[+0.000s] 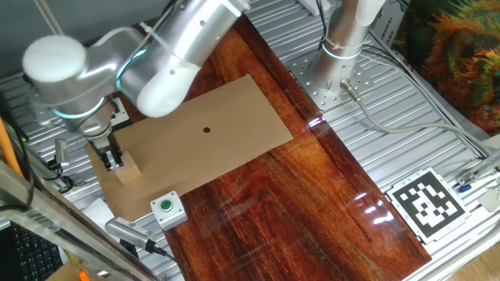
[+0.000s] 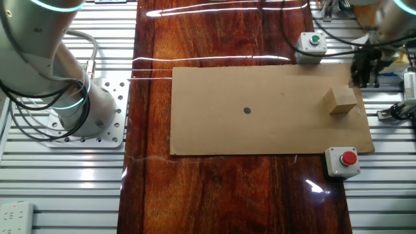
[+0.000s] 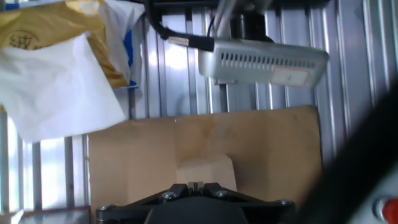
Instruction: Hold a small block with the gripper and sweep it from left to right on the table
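Hovering at the left edge of one fixed view, my gripper (image 1: 112, 157) sits just above the small block (image 1: 127, 170), which rests on the tan board (image 1: 226, 148); my fingers are closed

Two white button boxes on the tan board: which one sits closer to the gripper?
The white box with the green button, at the board's edge beside the black two-finger gripper. The white box with the red button lies at the opposite edge, beyond the light tan wooden cube.

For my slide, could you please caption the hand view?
Pincer poised at the small block on the tan board.
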You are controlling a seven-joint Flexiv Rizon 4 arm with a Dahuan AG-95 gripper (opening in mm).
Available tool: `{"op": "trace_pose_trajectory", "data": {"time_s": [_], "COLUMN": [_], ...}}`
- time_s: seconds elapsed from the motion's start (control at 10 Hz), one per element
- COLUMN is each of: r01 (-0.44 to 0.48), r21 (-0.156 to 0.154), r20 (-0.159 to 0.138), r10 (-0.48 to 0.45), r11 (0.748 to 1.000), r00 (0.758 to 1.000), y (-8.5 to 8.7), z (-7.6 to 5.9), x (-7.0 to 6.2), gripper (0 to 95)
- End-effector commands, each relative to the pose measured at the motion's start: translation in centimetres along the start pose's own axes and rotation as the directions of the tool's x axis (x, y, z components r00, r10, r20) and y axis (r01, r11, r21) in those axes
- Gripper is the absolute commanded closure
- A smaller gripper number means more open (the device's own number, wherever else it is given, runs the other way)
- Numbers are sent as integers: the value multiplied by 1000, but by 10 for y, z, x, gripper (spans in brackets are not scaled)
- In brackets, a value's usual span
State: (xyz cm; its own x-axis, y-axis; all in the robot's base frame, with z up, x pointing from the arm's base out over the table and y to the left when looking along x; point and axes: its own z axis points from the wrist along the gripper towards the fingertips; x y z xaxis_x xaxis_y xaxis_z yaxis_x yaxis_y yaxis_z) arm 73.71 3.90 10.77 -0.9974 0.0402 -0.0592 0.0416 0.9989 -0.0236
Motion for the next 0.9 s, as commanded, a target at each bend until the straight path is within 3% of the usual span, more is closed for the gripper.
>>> {"op": "trace_pose_trajectory", "data": {"time_s": [0.1,0.5,0.7,0.8,0.9], "r01": [3,8,11,15,16], "r21": [7,0,-18,-19,-21], "r20": [-5,1,1,2,5], "r10": [-3,-8,-11,-15,-16], "r11": [1000,1000,1000,1000,1000], "r00": [1000,1000,1000,1000,1000], "y": [-1,-5,-7,-7,-8], "z": [5,4,5,5,5], "x": [-2,-2,-1,-1,-1], "gripper": [950,950,570,570,380]}}
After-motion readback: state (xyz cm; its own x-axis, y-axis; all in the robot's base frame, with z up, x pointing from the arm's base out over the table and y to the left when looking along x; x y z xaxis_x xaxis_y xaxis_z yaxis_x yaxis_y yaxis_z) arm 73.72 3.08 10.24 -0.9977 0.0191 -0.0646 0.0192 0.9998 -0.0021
